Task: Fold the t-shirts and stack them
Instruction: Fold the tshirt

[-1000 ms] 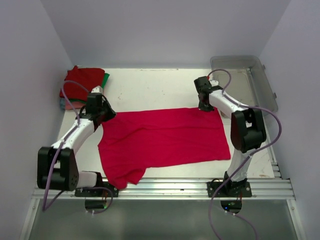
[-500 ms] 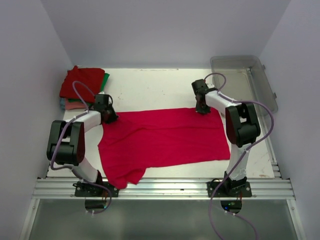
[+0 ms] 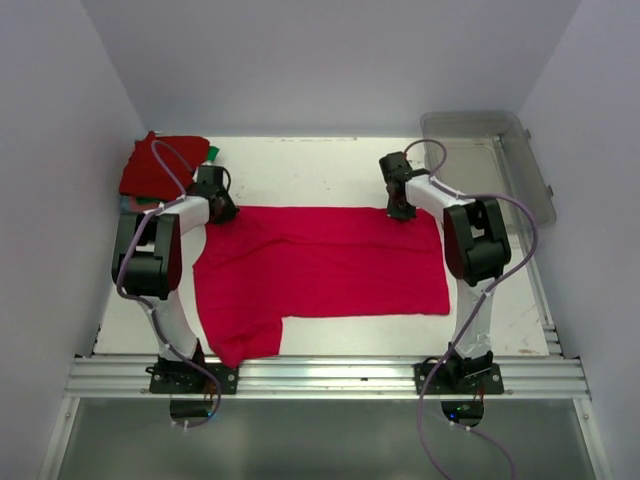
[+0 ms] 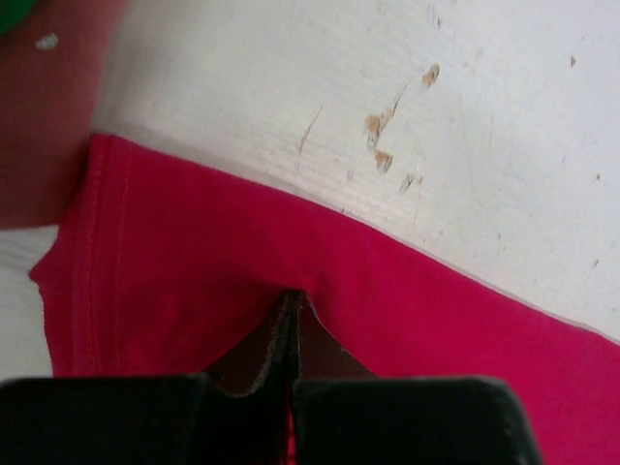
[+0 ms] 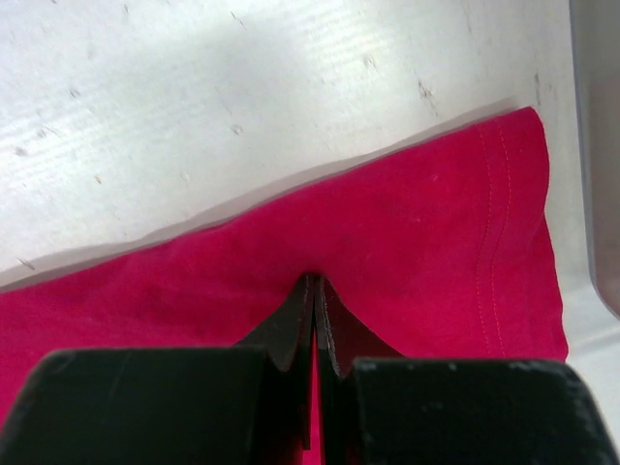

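Two grippers, both pinched shut on the crimson t-shirt: left gripper on its upper-left edge, right gripper on its upper-right edge (hem stitching shows beside each). Shirt lies spread mid-frame on the table. Folded t-shirts sit upper left, near the left gripper.

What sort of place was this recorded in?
Probably a lab test cell: bare white walls around a scuffed table, a left arm and right arm bolted to a metal rail, a clear bin.
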